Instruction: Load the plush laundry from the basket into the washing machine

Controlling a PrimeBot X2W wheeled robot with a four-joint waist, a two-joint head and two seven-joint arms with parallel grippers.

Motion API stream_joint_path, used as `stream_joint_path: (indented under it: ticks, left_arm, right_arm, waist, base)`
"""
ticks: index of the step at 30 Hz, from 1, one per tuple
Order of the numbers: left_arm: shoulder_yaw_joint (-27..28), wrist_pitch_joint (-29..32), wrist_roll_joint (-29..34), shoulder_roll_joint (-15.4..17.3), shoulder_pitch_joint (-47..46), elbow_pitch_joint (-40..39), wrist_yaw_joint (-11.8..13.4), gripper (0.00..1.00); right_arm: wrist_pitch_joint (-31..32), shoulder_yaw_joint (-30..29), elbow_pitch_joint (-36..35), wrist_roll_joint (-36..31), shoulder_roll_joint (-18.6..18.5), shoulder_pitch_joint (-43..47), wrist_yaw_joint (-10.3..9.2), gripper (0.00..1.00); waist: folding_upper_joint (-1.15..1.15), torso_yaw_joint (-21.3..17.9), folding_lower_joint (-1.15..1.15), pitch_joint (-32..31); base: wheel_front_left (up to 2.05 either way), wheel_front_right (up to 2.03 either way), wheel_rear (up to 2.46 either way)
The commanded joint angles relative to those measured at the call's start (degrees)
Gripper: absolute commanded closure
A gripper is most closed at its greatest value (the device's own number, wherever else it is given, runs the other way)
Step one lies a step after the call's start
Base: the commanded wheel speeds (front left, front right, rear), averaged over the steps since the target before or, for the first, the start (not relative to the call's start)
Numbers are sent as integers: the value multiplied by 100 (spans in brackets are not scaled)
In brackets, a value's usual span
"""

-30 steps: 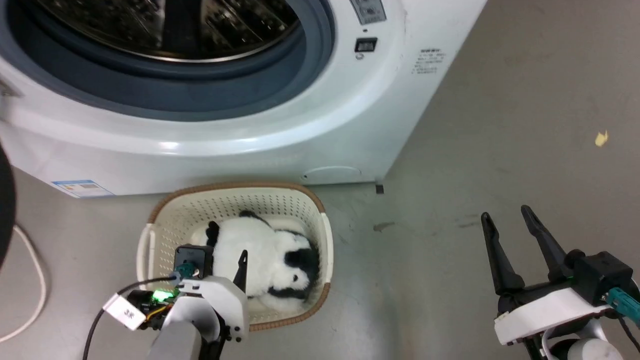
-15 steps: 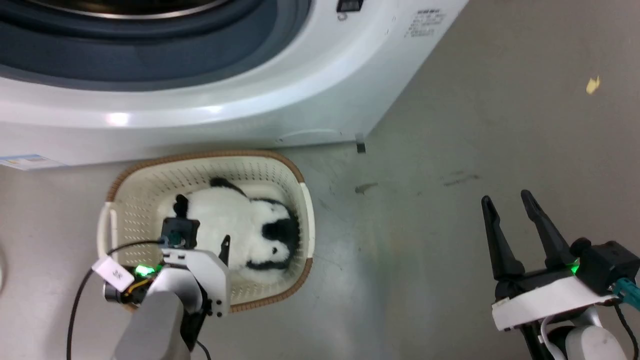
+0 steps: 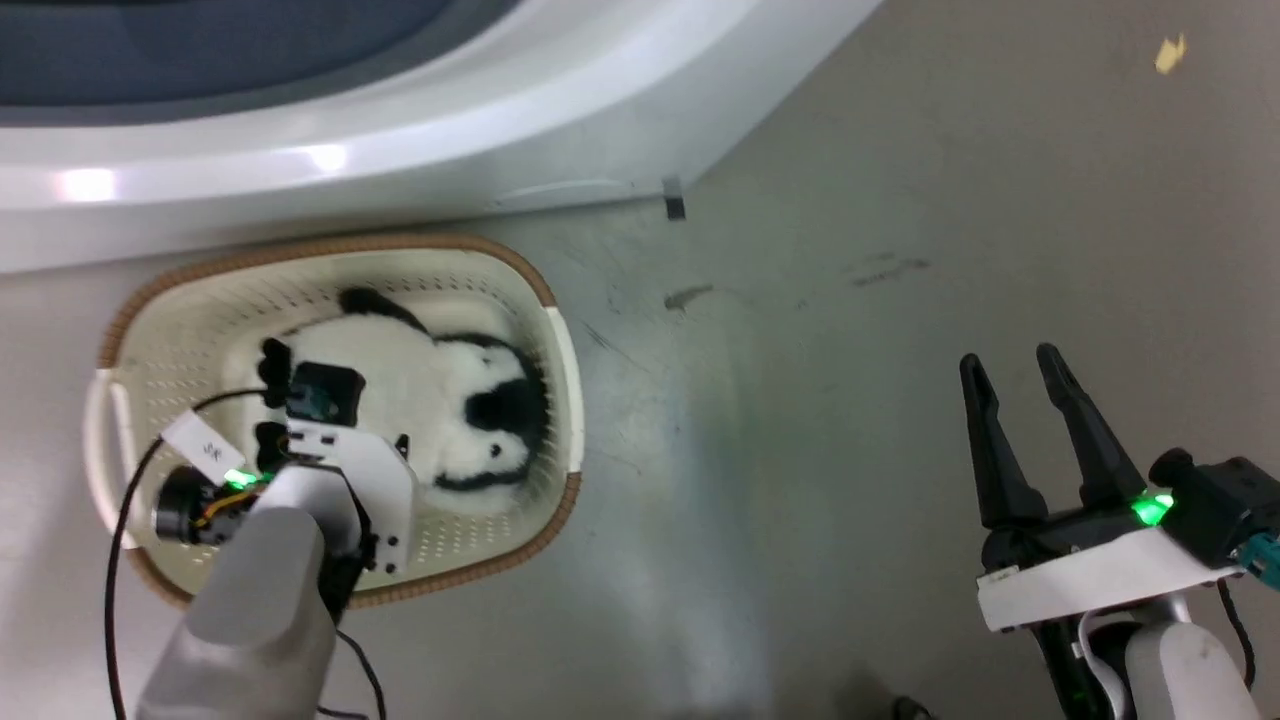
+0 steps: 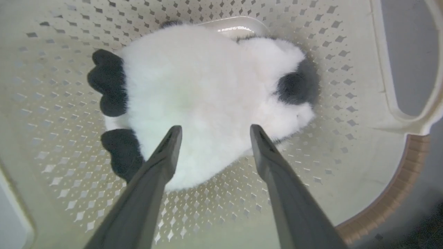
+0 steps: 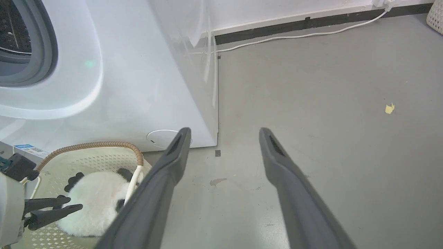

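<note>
Head view: basket (image 3: 200,320) at 9 o'clock, washing machine (image 3: 400,150) at 12 o'clock.
Left gripper (image 4: 215,128): fingers apart, over plush laundry (image 4: 193,76).
Right gripper (image 3: 1010,358): fingers apart, at 4 o'clock.

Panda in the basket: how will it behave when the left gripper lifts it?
Probably soft and squashy: the panda is thick fluff, so the open left gripper should sink in before gripping. Likely light for its bulk. The limbs may dangle, and it could drag on the basket wall close beside its head.
</note>
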Motion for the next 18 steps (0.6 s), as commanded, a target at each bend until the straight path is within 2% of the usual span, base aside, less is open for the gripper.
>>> stream_joint_path:
  ticks: [1, 14, 15, 16, 17, 18]
  left_arm:
    - [-81, 93, -15, 108, -255, 197, 26, 0]
    - [-430, 304, -57, 430, -1001, 885, 25, 0]
    - [-454, 312, -71, 438, -1039, 945, 20, 27]
    - [-475, 311, -88, 450, -1062, 1005, 21, 78]
    - [-491, 325, -115, 457, -1068, 1067, 1, 100]
    - [-510, 347, -141, 473, -1064, 1130, -27, 100]
  right_arm:
    - [-65, 29, 12, 105, 21, -141, -4, 0]
    - [-208, 39, 114, 466, 24, -343, -4, 0]
    - [-220, 38, 125, 489, 24, -362, -5, 0]
    - [-232, 41, 136, 509, 24, -377, -5, 0]
    - [-244, 45, 149, 526, 24, -389, -5, 0]
    - [-256, 38, 164, 543, 25, -398, -5, 0]
  waist:
    - [0, -126, 0, 216]
    - [0, -441, 0, 847]
    - [0, -462, 0, 885]
    - [0, -486, 0, 914]
    - [0, -508, 0, 933]
    - [0, -527, 0, 948]
  base:
    - [0, 0, 0]
    - [0, 0, 0]
    - [0, 0, 0]
    - [0, 0, 0]
    - [0, 0, 0]
    - [0, 0, 0]
